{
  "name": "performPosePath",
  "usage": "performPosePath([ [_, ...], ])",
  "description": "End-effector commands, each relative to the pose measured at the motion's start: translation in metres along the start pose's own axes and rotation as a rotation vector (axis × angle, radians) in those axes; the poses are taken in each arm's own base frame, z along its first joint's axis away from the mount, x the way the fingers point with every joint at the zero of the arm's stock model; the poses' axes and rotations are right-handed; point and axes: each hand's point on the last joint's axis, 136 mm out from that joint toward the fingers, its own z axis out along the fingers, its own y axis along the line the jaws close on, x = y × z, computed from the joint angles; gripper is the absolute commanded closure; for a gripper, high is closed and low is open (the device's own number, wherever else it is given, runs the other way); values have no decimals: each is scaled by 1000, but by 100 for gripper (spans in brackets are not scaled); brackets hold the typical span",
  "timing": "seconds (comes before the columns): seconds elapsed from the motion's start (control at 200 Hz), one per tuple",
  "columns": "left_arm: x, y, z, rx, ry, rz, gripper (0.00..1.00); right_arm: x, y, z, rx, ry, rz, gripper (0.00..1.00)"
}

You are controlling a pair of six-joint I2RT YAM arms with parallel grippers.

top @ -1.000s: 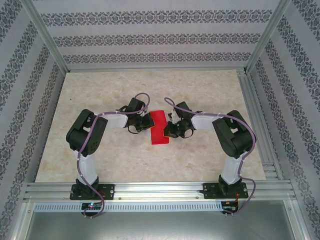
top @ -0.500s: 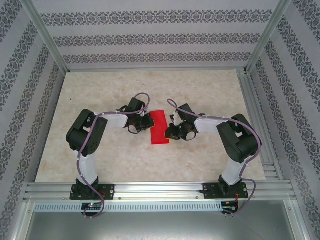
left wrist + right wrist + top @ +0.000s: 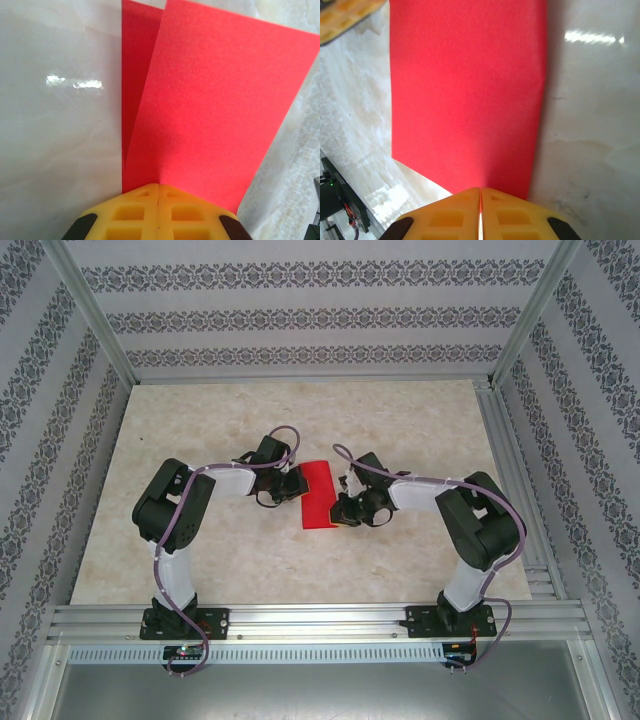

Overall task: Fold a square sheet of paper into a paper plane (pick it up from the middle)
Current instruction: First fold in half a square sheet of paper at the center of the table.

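Observation:
The square sheet of paper (image 3: 318, 495) is bright red and lies folded into a narrow two-layer rectangle on the table between both arms. It has no paper plane shape. In the left wrist view the upper layer (image 3: 215, 100) lifts off the darker lower layer (image 3: 137, 60). My left gripper (image 3: 296, 485) is shut on the paper's left edge, its yellow tips (image 3: 158, 186) pinching the sheet. My right gripper (image 3: 338, 508) is slightly open at the opposite edge, and red paper (image 3: 465, 90) runs into the thin slit between its tips (image 3: 480, 191).
The marble-patterned tabletop (image 3: 220, 550) spreads around the paper. Aluminium frame rails (image 3: 520, 490) run along the right side and front edge. Patterned walls enclose the back and sides. A yellow finger (image 3: 345, 17) of the left gripper shows in the right wrist view's top left corner.
The right arm's elbow has swung further right and its gripper has shifted slightly nearer along the paper's edge. The left arm and the paper have barely moved.

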Motion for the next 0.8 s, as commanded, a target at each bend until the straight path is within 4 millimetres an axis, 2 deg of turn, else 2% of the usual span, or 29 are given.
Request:
performPosePath([
  [0.0, 33, 70, 16, -234, 80, -62, 96, 16, -18, 8, 58, 49, 37, 90],
  [0.07, 34, 69, 17, -233, 81, -61, 96, 15, -21, 9, 75, 49, 41, 90],
  [0.11, 34, 69, 17, -233, 81, -60, 96, 10, -16, 6, 67, 34, 32, 90],
  [0.305, 34, 69, 16, -232, 86, -56, 96, -45, 46, -37, -62, -156, -69, 86],
  [0.415, 34, 68, 16, -232, 87, -53, 96, -73, 63, -46, -86, -212, -93, 82],
  [0.574, 34, 68, 16, -233, 91, -52, 96, -100, 59, -29, -69, -221, -96, 81],
  [0.794, 35, 69, 16, -238, 99, -50, 96, -122, 31, -8, -29, -220, -46, 82],
])
